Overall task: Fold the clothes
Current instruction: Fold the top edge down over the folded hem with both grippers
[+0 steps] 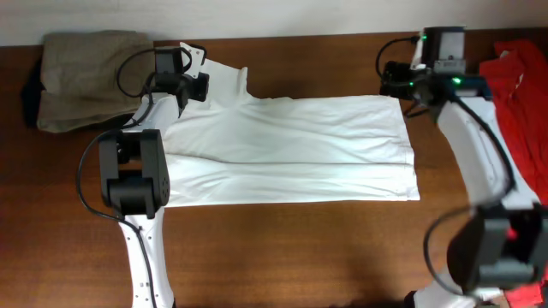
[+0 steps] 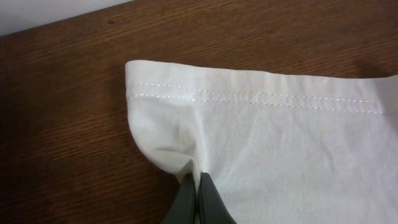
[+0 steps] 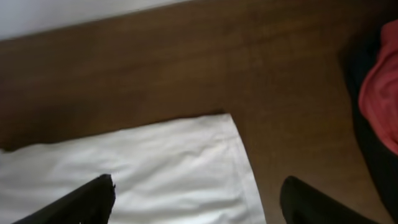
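Grey fingers (image 2: 185, 200) of the left end effector (image 2: 198, 186) are pressed together. They pinch a small bit of the white shirt (image 1: 291, 145). The pinch is close to the corner of a sleeve, just under the stitched hem (image 2: 249, 96). The cloth bunches up a little where the fingers bite it.

The right end effector (image 3: 198, 183) is spread wide. Its two dark fingers (image 3: 87, 199) sit far apart, and nothing is held between them. One corner of the white shirt lies on the worktop (image 1: 282, 248) between those fingers. I cannot tell if the fingers touch the cloth.

From above, the left end effector is at the top left part of the shirt, and the right end effector is at the top right corner. The white shirt lies flat in the middle of the brown wooden worktop, stretched out from one arm to the other. A long crease runs along it from left to right.

A pile of tan clothes (image 1: 86, 77) sits at the far left of the worktop, near the left end effector. Some red clothes (image 1: 522, 94) lie at the far right edge, apart from the shirt.
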`<state>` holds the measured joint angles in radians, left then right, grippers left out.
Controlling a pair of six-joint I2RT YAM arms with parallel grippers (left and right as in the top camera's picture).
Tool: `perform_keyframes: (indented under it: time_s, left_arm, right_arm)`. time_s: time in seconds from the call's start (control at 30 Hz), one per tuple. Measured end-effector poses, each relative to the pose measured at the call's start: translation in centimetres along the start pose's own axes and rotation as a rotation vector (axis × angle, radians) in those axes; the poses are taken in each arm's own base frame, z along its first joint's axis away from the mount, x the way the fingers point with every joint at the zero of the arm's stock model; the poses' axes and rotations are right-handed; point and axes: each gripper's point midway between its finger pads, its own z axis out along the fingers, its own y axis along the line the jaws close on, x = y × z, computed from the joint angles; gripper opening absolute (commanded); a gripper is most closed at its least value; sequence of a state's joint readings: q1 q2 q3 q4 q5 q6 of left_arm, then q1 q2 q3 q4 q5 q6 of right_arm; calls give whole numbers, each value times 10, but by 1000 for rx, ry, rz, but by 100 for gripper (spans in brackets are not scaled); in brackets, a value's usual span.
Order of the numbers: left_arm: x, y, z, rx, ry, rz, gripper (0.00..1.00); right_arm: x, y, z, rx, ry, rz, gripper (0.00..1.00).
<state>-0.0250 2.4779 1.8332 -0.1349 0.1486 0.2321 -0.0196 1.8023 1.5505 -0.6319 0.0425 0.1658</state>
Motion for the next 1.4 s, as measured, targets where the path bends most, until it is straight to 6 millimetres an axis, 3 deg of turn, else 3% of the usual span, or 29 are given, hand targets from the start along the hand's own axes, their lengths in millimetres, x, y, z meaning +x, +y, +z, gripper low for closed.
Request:
perform_keyframes:
  time_s: [0.1, 0.2, 0.27, 0.33, 0.57, 0.63, 0.77, 0.93, 1.1, 1.17, 1.3, 1.4]
  left_arm:
    - [2, -1, -1, 3, 14, -2, 1]
    - [3, -1, -2, 6, 22, -3, 1]
    - [3, -1, -3, 7, 29, -4, 1]
    - [5, -2, -4, 10, 39, -6, 1]
    - [5, -2, -5, 10, 41, -6, 1]
    - [5, -2, -5, 10, 42, -6, 1]
    - [5, -2, -5, 10, 42, -7, 1]
    - [5, -2, -5, 10, 41, -6, 1]
    - [8, -4, -17, 18, 90, -14, 1]
    - [8, -6, -36, 23, 127, -19, 1]
    - [-39, -3, -89, 7, 59, -8, 1]
    - [-46, -7, -120, 17, 83, -13, 1]
  right_arm:
    - [30, -7, 63, 23, 109, -26, 88]
    - [52, -16, 115, 36, 191, -63, 80]
    - [60, -22, 140, 44, 222, -69, 72]
    - [67, -26, 149, 48, 238, -70, 67]
    - [62, -27, 155, 47, 217, -70, 61]
    - [67, -28, 163, 49, 225, -69, 37]
    - [65, -26, 166, 36, 211, -68, 6]
    - [65, -29, 166, 41, 213, -57, 4]
    - [68, -48, 154, 88, 287, -32, 4]
    - [63, -53, 144, 101, 317, -13, 4]
    - [49, -52, 121, 113, 357, 19, 4]
    - [59, -53, 105, 127, 435, 43, 4]
